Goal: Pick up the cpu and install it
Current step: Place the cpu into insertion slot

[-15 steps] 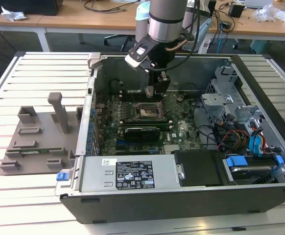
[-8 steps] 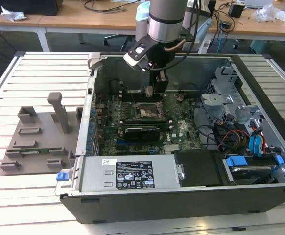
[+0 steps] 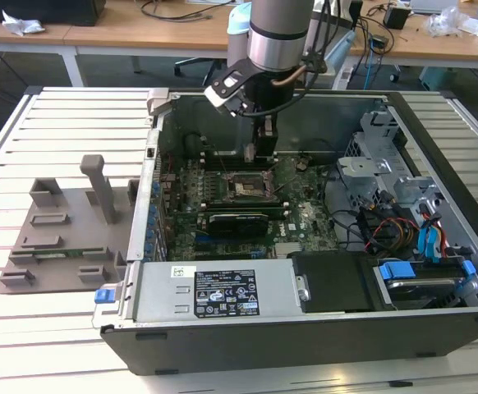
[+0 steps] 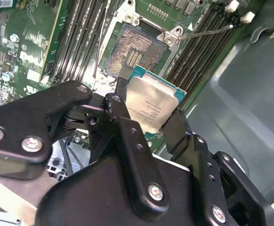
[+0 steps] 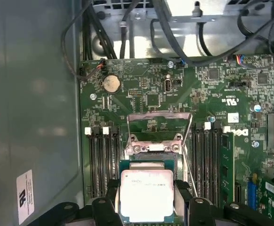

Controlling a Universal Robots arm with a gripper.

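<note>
Gripper (image 4: 146, 113) clamped on cpu (image 4: 156, 101) by opposite edges, metal lid facing cam in both wrist views. Cpu held over the empty socket (image 4: 134, 54), not seated. Load plate (image 5: 159, 123) is up. Ext view: arm reaches into PC case (image 3: 321, 336), over mobo (image 3: 305, 222).

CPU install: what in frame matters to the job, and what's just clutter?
Job:
- cpu, gripped by the end effector
- open, empty socket

Lying about:
- memory slots
- coin battery
- power supply
- grey fixture outside the case
</note>
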